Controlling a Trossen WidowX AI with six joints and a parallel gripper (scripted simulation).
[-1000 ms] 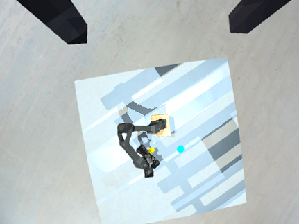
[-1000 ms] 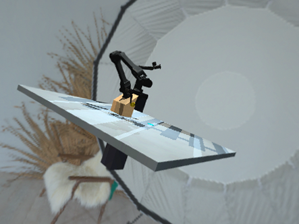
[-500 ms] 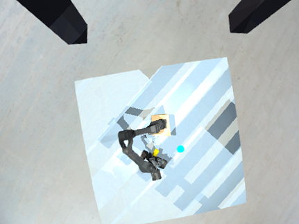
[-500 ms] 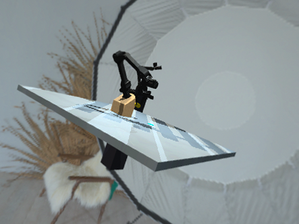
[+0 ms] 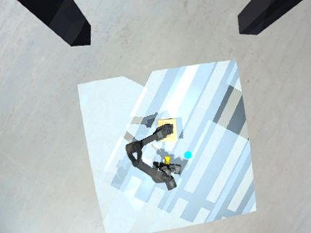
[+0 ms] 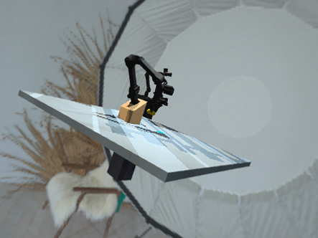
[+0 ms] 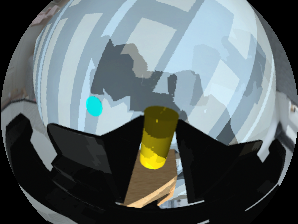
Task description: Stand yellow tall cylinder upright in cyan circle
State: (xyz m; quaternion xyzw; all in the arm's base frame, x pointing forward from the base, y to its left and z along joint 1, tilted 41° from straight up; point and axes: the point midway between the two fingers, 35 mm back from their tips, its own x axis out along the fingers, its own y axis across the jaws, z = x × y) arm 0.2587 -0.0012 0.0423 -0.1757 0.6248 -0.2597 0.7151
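Cylinder (image 5: 167,160) (image 7: 159,137), yellow and without readable writing, sits between fingertips.

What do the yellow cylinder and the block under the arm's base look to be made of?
Yellow cylinder: probably smooth plastic or painted, given its even colour.
Block: likely bare wood, matt, from its tan colour and faint streaks.

Bright light washes the tabletop (image 5: 108,103) (image 6: 150,153) (image 7: 200,30) in hard-edged shadows (the wrist view bulges, its corners black).
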